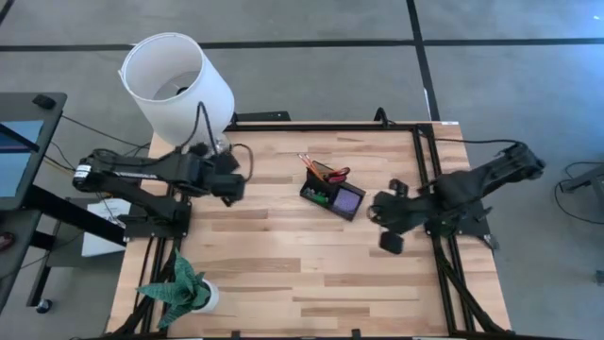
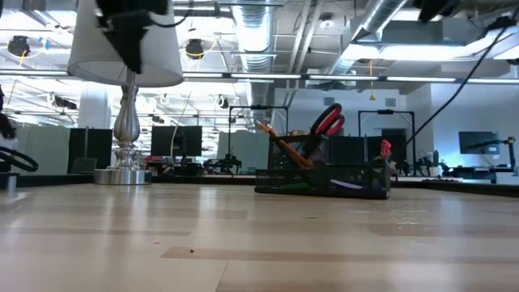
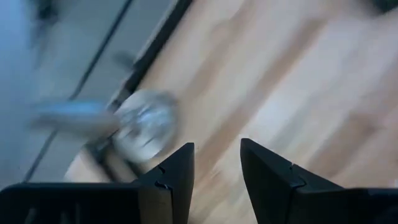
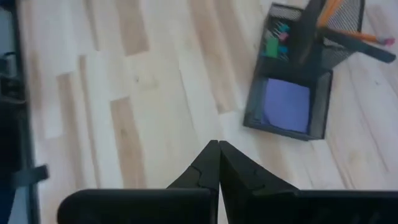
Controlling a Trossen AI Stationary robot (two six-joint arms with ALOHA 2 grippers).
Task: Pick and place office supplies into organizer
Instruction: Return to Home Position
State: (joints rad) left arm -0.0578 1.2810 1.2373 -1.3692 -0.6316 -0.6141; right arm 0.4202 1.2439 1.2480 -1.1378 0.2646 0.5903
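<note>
Right claw point(image 4: 218, 144) is clenched tight with nothing in it. The organizer point(image 4: 283, 132) sits just ahead of its tips, with the purple note pad point(image 4: 286, 104), scissors point(image 2: 328, 120) and pencils point(image 4: 367, 36) all inside. Left claw point(image 3: 217, 149) hangs released over the table, near the lamp base point(image 3: 144, 121).

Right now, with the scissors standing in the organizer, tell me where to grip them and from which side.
Grip the scissors by their red handle loops, coming straight down from above. The blades sit down inside the taller back section of the organizer, so only the handles stick out, and mesh walls block the sides. Mind the pencils leaning beside them.
</note>
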